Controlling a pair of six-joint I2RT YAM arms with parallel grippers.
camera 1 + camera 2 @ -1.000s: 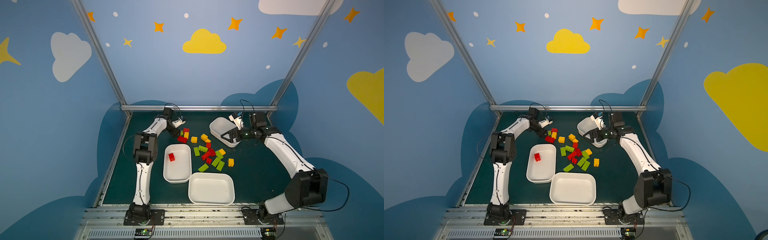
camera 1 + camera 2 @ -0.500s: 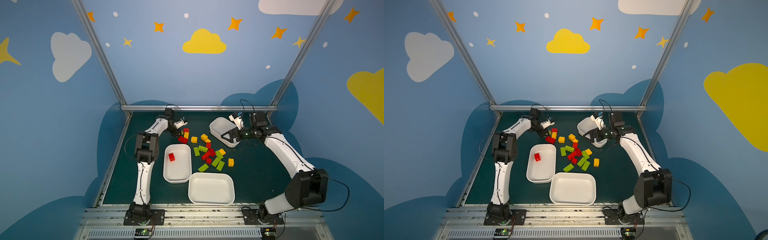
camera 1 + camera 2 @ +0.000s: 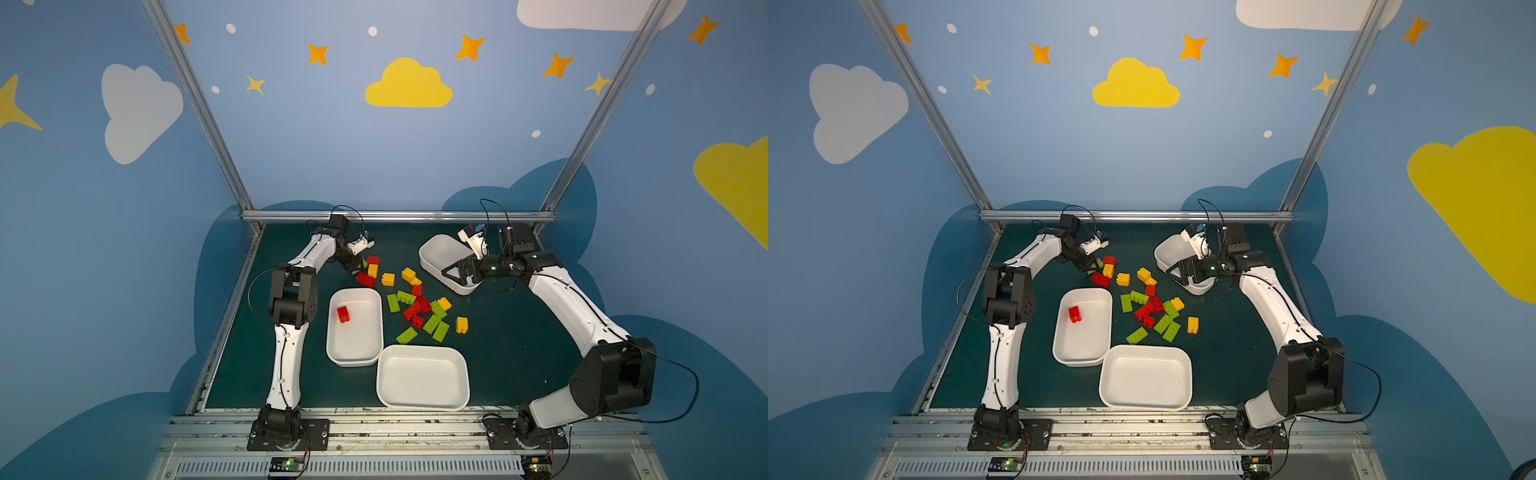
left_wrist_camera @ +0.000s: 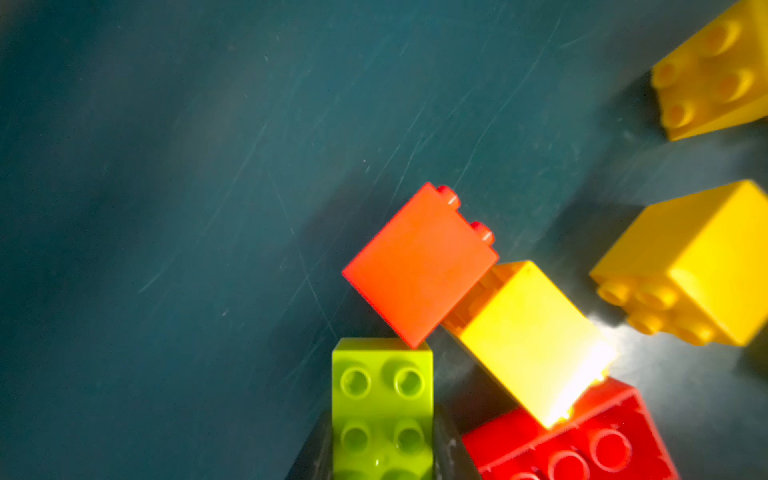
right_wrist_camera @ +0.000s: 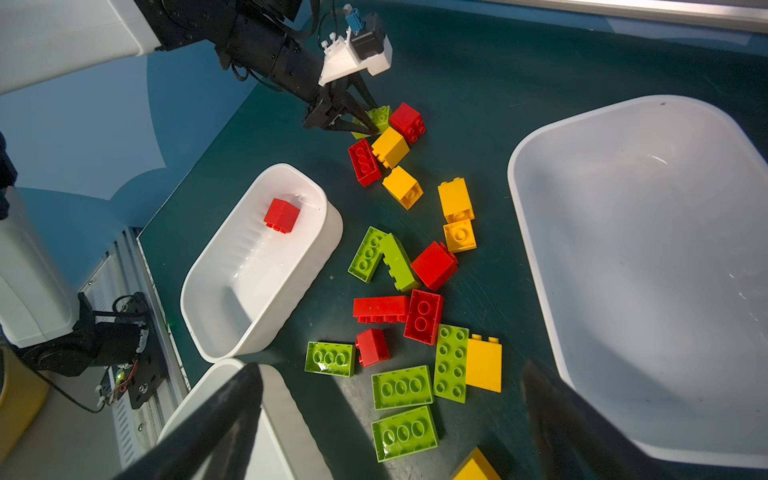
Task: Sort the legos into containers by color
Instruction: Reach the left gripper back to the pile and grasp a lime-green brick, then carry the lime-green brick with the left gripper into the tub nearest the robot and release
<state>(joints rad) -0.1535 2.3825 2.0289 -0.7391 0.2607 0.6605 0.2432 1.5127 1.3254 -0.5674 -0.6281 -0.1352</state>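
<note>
Loose red, lime green and yellow-orange legos (image 3: 415, 303) lie scattered mid-table. My left gripper (image 3: 356, 266) is at the pile's far left end, shut on a lime green brick (image 4: 382, 399) that rests low by a red brick (image 4: 419, 266) and a yellow one (image 4: 528, 345). My right gripper (image 3: 455, 272) hangs open and holds nothing, above the near rim of the back right container (image 3: 436, 251). The left container (image 3: 357, 340) holds one red brick (image 3: 343, 314). The front container (image 3: 422, 386) has nothing in it.
A metal rail (image 3: 395, 216) and blue walls close the table's back and sides. The left and front containers touch at their corners. A lone yellow brick (image 3: 461, 325) stands right of the pile.
The left gripper's jaws have closed on the lime green brick. The left arm shifted only slightly, and the right arm has not moved.
</note>
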